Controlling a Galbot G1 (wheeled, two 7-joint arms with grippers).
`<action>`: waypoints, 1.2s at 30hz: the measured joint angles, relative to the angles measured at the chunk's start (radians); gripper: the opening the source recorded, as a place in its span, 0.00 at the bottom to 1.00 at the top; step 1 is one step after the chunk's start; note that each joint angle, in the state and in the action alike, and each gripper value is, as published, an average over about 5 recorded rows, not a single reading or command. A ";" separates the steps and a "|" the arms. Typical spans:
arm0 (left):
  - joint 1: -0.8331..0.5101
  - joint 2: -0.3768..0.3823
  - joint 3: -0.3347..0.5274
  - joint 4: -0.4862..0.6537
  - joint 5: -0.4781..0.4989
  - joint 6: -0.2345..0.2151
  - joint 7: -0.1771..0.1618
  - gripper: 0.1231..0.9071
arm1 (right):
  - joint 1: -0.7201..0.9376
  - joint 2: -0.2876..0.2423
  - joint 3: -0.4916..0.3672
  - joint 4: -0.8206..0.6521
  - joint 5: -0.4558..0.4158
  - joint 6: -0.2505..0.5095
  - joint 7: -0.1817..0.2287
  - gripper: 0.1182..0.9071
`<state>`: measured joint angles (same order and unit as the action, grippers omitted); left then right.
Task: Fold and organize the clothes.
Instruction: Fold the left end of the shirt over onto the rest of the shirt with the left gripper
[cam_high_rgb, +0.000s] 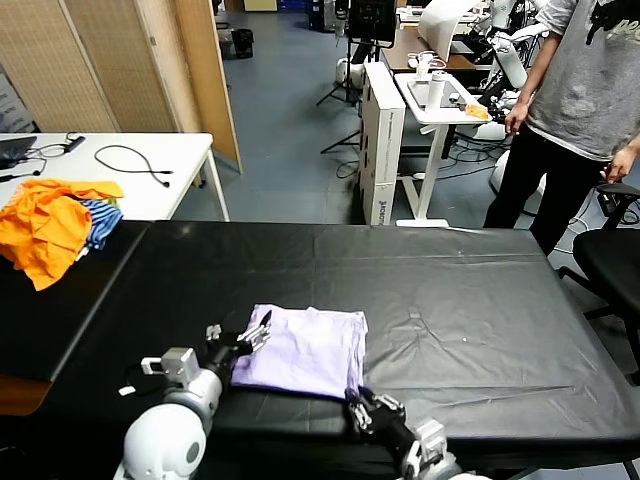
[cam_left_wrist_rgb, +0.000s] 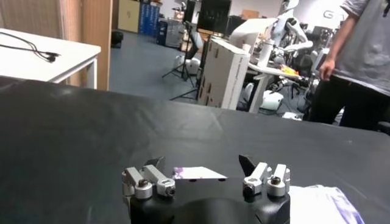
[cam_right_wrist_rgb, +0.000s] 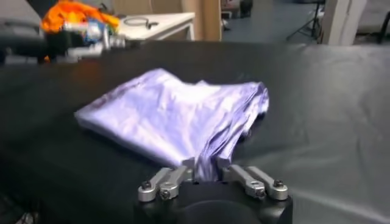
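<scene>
Head: folded T-shirt on black bench, near edge | Left wrist: left gripper jaws wide, empty, beside shirt | Right wrist: right gripper jaws part-open around corner; risk: withdrawing drags fold open.

Surface: black table — a dark wrinkled sheet covers it
On it, near edge: folded lavender T-shirt
On it, far left corner: orange and blue-striped clothing heap — well apart from the T-shirt
</scene>
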<state>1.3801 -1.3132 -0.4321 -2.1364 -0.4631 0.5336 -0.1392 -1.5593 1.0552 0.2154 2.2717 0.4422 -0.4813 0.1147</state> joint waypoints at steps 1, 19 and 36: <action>-0.004 0.003 0.000 0.004 -0.003 -0.001 0.002 1.00 | 0.000 -0.003 0.012 0.013 0.011 0.000 0.000 0.70; -0.073 0.019 0.011 0.134 -0.020 -0.017 0.027 1.00 | 0.247 0.154 0.045 -0.202 0.066 0.041 0.034 0.98; -0.095 0.014 0.025 0.166 -0.011 -0.016 0.027 1.00 | 0.294 0.232 0.027 -0.308 0.053 0.040 0.030 0.63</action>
<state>1.2850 -1.2989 -0.4073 -1.9708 -0.4744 0.5179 -0.1119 -1.2651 1.2870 0.2428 1.9641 0.4955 -0.4411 0.1443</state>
